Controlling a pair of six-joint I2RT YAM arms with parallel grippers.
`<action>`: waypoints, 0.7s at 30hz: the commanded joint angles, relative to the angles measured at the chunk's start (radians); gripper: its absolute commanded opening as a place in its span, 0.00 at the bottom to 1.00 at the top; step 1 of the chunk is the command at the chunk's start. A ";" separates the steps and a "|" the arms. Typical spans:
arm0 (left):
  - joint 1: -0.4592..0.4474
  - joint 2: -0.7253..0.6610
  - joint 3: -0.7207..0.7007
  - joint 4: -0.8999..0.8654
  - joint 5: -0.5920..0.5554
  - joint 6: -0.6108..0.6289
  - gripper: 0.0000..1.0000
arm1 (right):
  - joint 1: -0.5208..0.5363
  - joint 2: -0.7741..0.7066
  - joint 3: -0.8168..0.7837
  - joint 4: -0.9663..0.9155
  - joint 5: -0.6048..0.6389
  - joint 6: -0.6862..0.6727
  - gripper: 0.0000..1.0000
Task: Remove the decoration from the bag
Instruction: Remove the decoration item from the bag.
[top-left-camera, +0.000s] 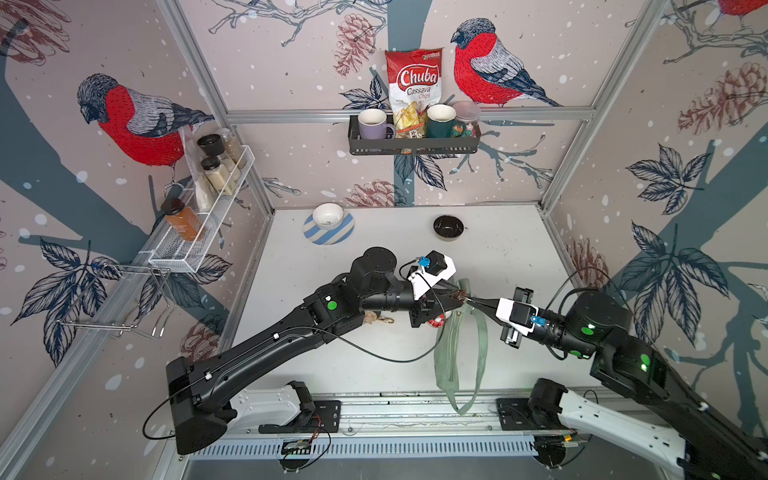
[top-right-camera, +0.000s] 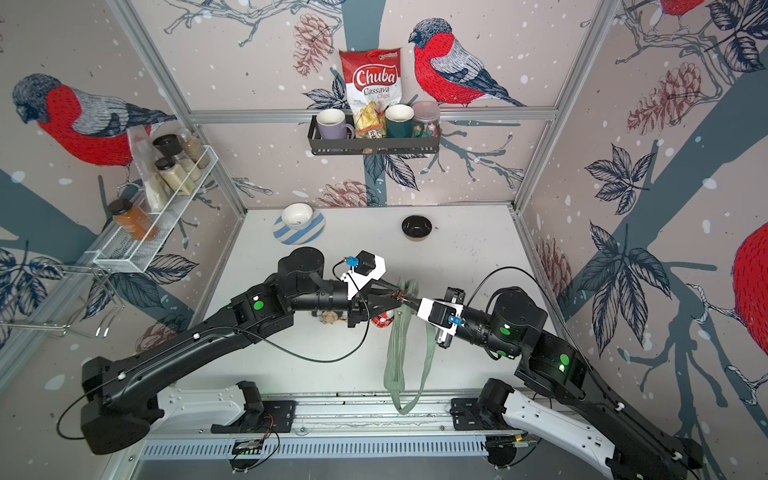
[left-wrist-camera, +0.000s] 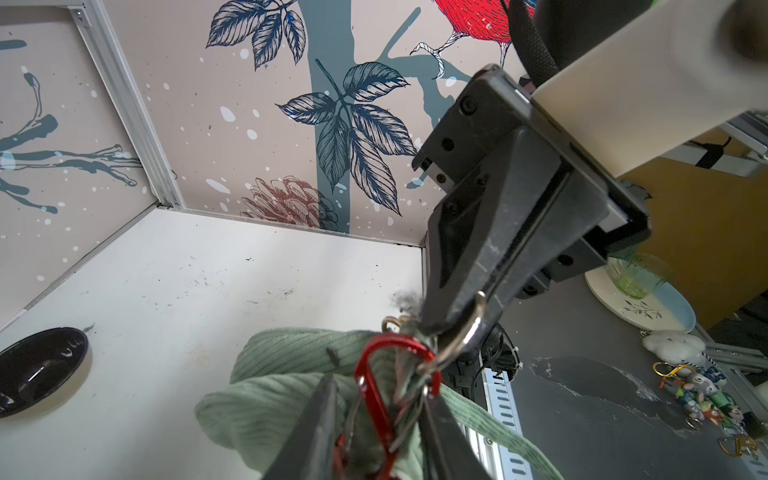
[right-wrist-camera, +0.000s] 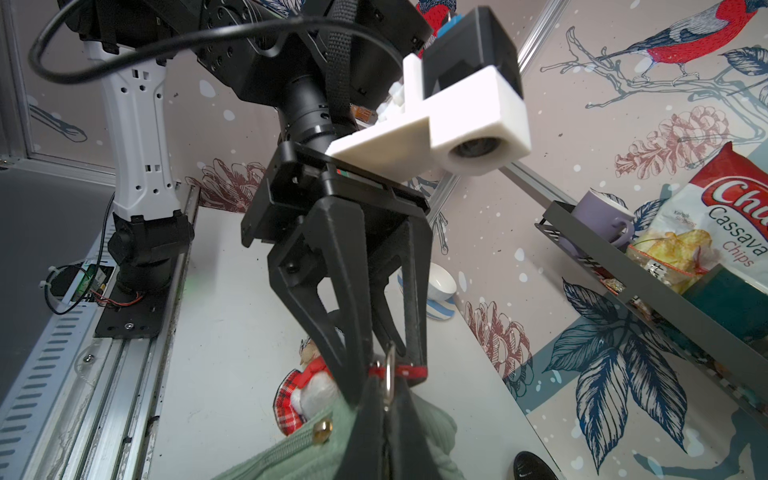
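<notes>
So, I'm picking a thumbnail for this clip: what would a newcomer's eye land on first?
The grippers meeting tip to tip above the white table: the left gripper pinches a red carabiner, the right gripper a metal ring, at the far end of the sage-green bag. Next come the red-breasted birds on the walls and the red-and-white chips bag on the back shelf.

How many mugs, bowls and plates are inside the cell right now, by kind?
Mugs: 2 (lilac mug, dark green mug)
Bowls: 2 (white bowl, black bowl)
Plates: 1 (blue-striped plate, under the white bowl)
Total: 5
</notes>
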 joint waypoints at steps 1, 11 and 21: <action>0.004 0.002 0.004 0.018 -0.016 0.015 0.31 | -0.001 -0.001 0.006 0.045 -0.011 0.022 0.00; 0.004 0.000 0.002 0.028 0.010 0.011 0.14 | 0.000 -0.001 0.009 0.044 -0.009 0.022 0.00; 0.004 -0.002 -0.003 0.048 0.006 -0.002 0.00 | 0.000 -0.005 0.013 0.031 -0.005 0.017 0.00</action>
